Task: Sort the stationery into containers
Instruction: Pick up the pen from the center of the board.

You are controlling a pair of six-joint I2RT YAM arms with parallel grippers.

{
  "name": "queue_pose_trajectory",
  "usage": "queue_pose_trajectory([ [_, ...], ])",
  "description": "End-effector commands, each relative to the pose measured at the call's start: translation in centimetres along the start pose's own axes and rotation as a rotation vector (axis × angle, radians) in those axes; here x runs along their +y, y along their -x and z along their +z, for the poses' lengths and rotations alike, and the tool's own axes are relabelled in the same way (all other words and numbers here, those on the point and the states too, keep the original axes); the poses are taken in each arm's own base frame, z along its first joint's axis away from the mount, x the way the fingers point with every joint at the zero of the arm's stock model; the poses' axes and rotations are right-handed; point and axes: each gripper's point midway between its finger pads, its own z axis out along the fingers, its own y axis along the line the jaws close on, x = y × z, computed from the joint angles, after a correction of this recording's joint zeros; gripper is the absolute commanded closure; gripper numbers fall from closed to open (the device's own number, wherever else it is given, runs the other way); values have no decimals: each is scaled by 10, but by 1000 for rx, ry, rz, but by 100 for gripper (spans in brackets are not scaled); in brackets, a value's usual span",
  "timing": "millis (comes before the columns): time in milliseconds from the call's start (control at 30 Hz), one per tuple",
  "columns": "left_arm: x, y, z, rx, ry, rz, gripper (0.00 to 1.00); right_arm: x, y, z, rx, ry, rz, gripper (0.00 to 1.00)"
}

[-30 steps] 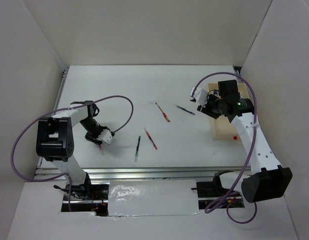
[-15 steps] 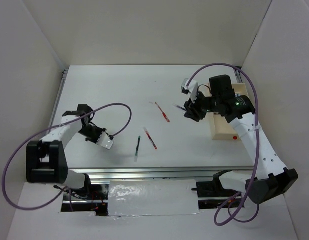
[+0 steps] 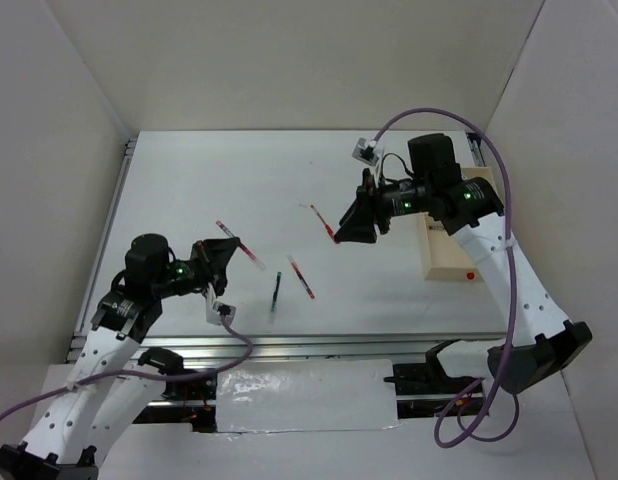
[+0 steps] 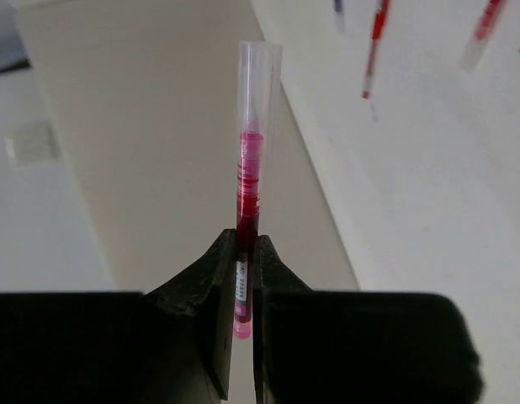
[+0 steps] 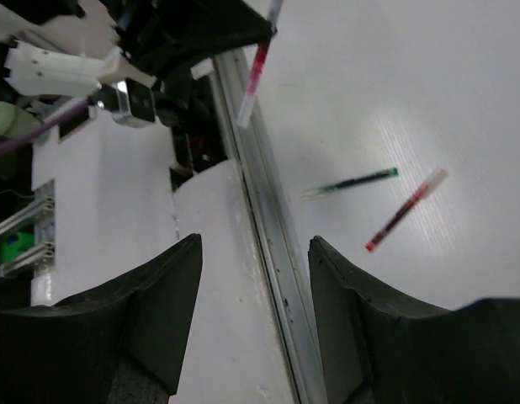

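Note:
My left gripper [image 3: 213, 258] is shut on a red pen [image 3: 244, 250] and holds it off the table at the near left. In the left wrist view the pen [image 4: 247, 168] sticks straight out between the fingers, its clear cap at the far end. My right gripper [image 3: 347, 228] is open and empty, hovering at mid table above another red pen [image 3: 322, 220]. A green pen [image 3: 276, 290] and a third red pen [image 3: 301, 277] lie near the front edge; the right wrist view shows both, the green pen [image 5: 352, 181] and the red pen [image 5: 405, 210]. The beige tray [image 3: 447, 258] stands at the right.
An aluminium rail [image 5: 268, 219] runs along the table's near edge. White walls enclose the table on three sides. Purple cables [image 3: 429, 115] loop off both arms. The right arm reaches across the tray's left part.
My left gripper shut on the red pen, lifted it and swung toward the table's middle. My right gripper moved left from the tray to mid table and opened wider.

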Motion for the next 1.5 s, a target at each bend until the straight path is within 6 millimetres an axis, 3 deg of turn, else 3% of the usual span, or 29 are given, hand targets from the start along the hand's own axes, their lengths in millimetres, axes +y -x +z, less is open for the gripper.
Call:
queue_pose_trajectory([
  [0,40,21,1,-53,173,165,100,32,39,7,-74,181,14,39],
  [67,49,30,-3,-64,202,255,100,44,45,16,-70,236,-7,39],
  [167,61,41,-9,-97,242,326,100,38,55,40,-67,268,30,39],
  [400,82,58,-19,-138,299,477,100,34,72,74,-35,351,102,40],
  [467,80,64,-19,-174,281,482,100,40,84,76,-49,372,87,40],
  [633,81,75,-21,-217,294,544,100,50,94,94,-41,423,75,40],
  [933,85,79,-23,-231,310,552,100,75,96,123,-1,519,80,41],
  [1233,90,77,-26,-217,321,566,100,68,100,143,19,580,185,40],
  [1467,94,79,-28,-213,336,578,100,55,89,155,38,555,202,40],
])
